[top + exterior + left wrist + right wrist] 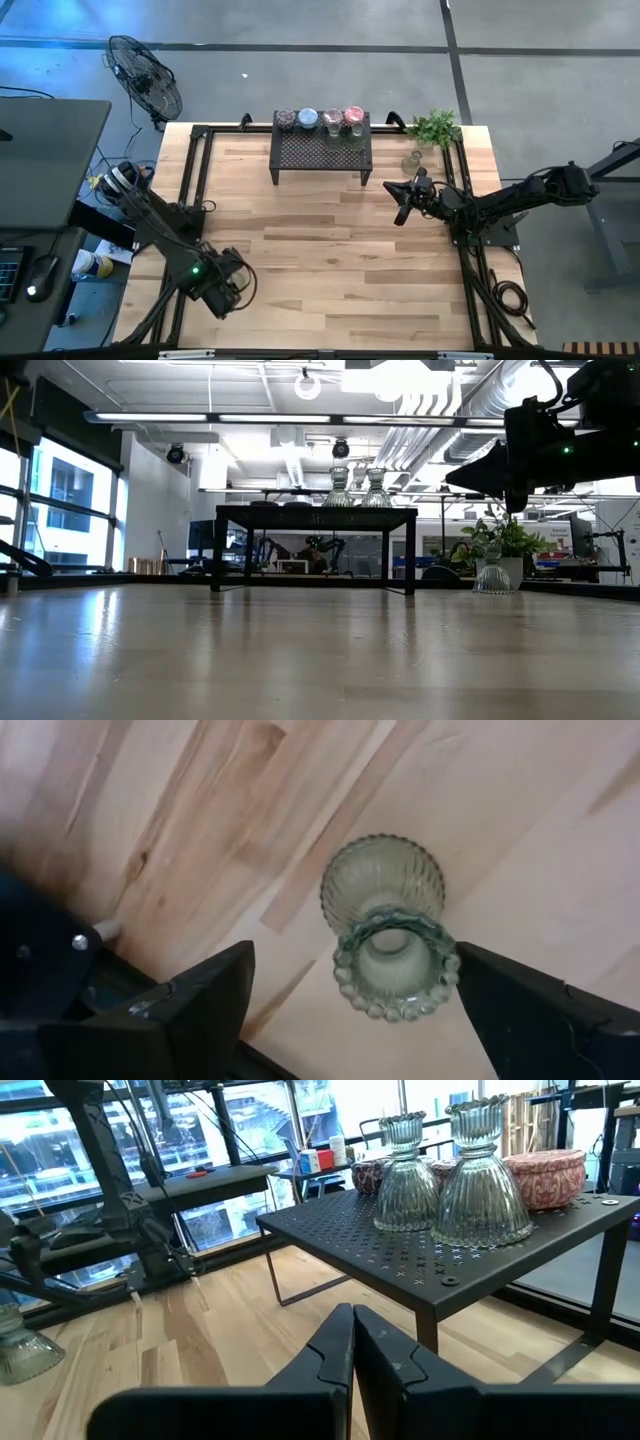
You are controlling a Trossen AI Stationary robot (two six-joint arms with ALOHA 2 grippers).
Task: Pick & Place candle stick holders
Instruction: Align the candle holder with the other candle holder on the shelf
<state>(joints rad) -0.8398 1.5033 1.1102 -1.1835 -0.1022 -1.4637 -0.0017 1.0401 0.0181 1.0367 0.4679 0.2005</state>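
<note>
My left gripper (355,1005) is open at the table's near left (225,285), pointing down. Its fingers stand on either side of an olive-clear glass candle stick holder (388,925), which stands on its ribbed foot on the wood; the arm hides it in the high view. Two clear holders stand on the black mesh rack (322,152), with round lidded tins: mottled purple (287,119), pale blue (307,119) and pink (353,117). Another clear holder (410,161) stands on the table by the plant. My right gripper (403,200) is shut and empty, raised above the table to the right of the rack.
A green leafy plant (435,128) stands at the far right corner, behind the lone clear holder (492,577). The rack stands on thin legs at the far middle (315,515). Black frame rails (195,180) run along the table's edges. Bare wood lies in the table's middle (330,260).
</note>
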